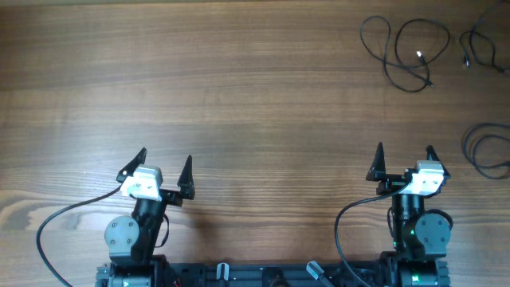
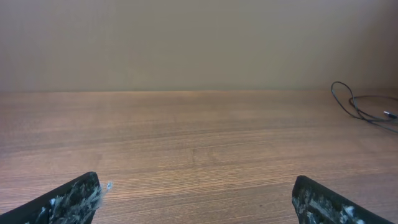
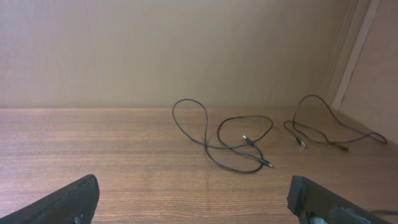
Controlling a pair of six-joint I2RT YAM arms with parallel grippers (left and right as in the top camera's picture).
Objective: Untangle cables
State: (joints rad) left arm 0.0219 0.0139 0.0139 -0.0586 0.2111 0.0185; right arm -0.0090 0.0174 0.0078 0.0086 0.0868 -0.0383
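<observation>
Overhead view: left gripper (image 1: 165, 155) and right gripper (image 1: 405, 148) stand spread and empty at the near side. The cables (image 1: 420, 54) lie far right, well apart from both. Risk: pinching crossed strands together against the surface (image 1: 239, 96) would likely tighten the loop.

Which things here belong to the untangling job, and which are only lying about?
For the job: looped thin cable; second thin cable, far corner; coiled thin cable, right edge.
Not for it: thick black arm cables; table.
</observation>
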